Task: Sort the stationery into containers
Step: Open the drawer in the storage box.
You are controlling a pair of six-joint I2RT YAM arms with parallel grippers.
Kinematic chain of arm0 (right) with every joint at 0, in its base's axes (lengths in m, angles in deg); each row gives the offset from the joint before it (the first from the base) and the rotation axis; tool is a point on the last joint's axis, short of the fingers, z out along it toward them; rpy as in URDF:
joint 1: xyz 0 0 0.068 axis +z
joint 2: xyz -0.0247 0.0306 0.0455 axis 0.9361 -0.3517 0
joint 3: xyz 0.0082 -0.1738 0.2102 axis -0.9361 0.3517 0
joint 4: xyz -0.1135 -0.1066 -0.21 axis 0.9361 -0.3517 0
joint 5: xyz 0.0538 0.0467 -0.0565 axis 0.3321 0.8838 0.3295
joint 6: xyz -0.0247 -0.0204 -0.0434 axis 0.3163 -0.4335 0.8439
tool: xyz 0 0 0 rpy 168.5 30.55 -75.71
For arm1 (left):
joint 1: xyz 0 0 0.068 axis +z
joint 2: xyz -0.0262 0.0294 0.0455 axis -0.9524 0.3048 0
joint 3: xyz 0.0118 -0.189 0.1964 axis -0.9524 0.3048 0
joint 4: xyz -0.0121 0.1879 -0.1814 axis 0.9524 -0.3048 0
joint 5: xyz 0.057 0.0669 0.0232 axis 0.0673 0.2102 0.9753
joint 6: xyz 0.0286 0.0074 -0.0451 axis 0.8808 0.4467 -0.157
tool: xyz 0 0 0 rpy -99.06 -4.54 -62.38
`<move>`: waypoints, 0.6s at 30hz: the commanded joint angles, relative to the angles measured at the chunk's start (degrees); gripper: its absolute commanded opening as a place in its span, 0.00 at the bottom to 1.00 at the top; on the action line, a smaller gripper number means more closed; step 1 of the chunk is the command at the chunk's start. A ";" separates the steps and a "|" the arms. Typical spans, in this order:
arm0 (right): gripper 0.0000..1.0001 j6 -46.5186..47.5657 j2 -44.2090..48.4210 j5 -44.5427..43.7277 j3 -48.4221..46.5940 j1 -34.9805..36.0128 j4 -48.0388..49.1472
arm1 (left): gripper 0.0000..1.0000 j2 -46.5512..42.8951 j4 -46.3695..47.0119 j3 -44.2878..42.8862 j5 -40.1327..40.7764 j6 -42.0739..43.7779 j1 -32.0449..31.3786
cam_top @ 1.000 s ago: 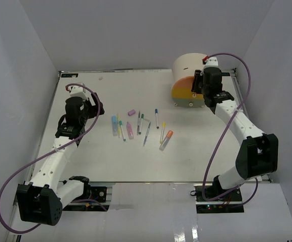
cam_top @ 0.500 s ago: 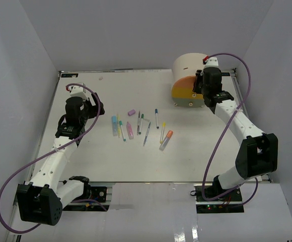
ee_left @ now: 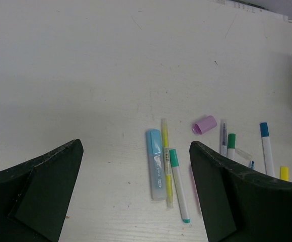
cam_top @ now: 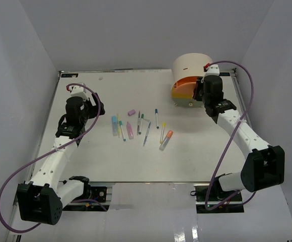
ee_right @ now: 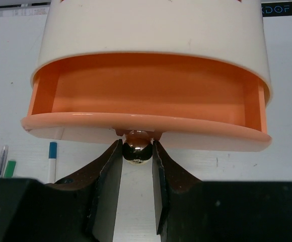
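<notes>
The peach-orange drawer (ee_right: 146, 126) stands partly out of the cream organiser (ee_right: 156, 35) at the far right of the table (cam_top: 95, 166). Its knob (ee_right: 138, 149) points straight at the right gripper (ee_right: 137, 156), whose fingers are closed narrowly on that knob, so a pull would run along the gripper's own line. The pens and markers (cam_top: 141, 126) lie mid-table with their long axes roughly near-to-far, left of the organiser and nearer the left gripper (ee_left: 136, 146), which hangs wide open and empty.

Top view high behind arms (cam_top: 55, 151), left wrist near pens (ee_left: 177, 184), right wrist at drawer (ee_right: 146, 96), pens shared
</notes>
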 commanded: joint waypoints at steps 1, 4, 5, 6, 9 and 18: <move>0.08 -1.65 2.68 -0.93 1.71 0.78 0.16 | 0.98 -0.31 0.81 -0.45 -0.88 -0.36 0.05; 0.08 -1.91 4.09 -1.63 2.86 1.31 -0.37 | 0.98 -0.22 0.73 -0.45 -0.96 -0.44 0.14; 0.08 -2.08 4.96 -1.81 3.21 1.49 -0.45 | 0.98 -0.22 0.73 -0.45 -1.05 -0.44 0.06; 0.08 -2.17 5.32 -1.89 3.82 1.57 -0.45 | 0.98 -0.22 0.73 -0.45 -1.14 -0.44 0.14; 0.09 -2.35 6.20 -2.07 4.53 1.75 -0.72 | 0.98 -0.22 0.73 -0.45 -1.23 -0.53 0.06; 0.11 -3.14 7.78 -2.51 6.20 2.19 -1.24 | 0.98 -0.05 0.73 -0.54 -1.49 -0.62 0.14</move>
